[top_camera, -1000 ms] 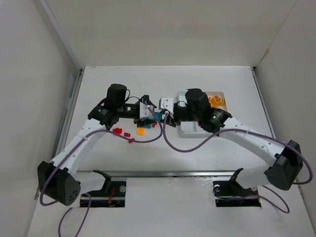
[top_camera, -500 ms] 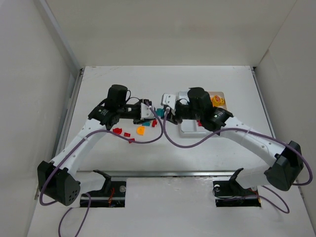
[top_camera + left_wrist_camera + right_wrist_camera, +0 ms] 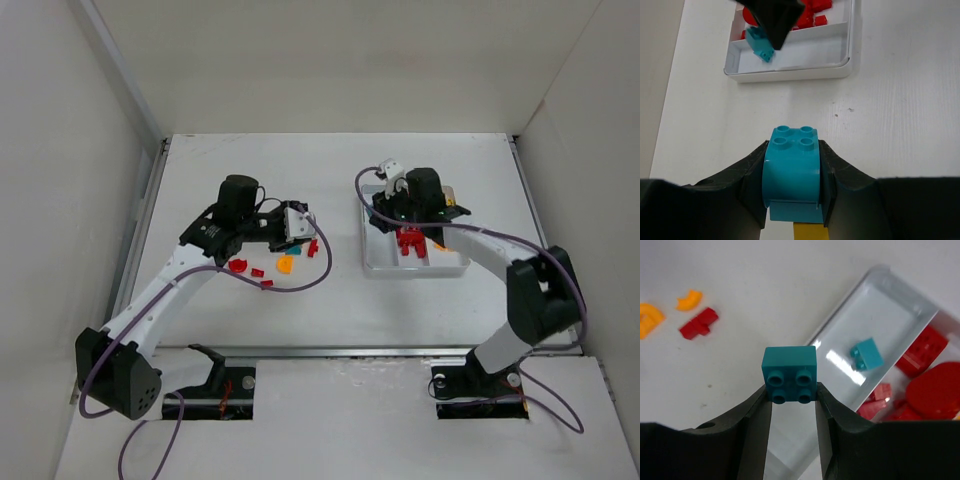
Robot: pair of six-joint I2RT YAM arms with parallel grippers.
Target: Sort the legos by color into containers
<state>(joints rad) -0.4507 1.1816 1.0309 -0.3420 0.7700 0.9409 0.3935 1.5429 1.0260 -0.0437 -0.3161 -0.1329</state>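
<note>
the table (image 3: 277, 169) is closed in on the left, back and right by pale panels (image 3: 60, 150), and a grey strip (image 3: 150, 200) is seen along its left edge. bare surface is left open behind the left arm (image 3: 170, 280) and along the near band in front of both bases. loose bricks (image 3: 285, 264), red and orange with a teal one, are scattered under that arm's wrist, near the middle of the table.

the left gripper (image 3: 792, 147) is closed on a rounded teal brick (image 3: 791, 175), which is pinched by its sides between both fingers. a yellow piece (image 3: 810, 231) is glimpsed under it. open table is left between this gripper and the tray (image 3: 790, 75), which lies well apart.

in the tray, one small teal brick (image 3: 866, 354) is seen in the left compartment, red bricks (image 3: 920, 355) are piled in the middle one, and orange bricks (image 3: 447, 207) are kept in the right one. the right gripper (image 3: 790, 390) is held above the tray's left rim, and a square teal brick (image 3: 790, 372) is clamped between its fingers. a narrower bare band is left between the tray and the table's right edge.
</note>
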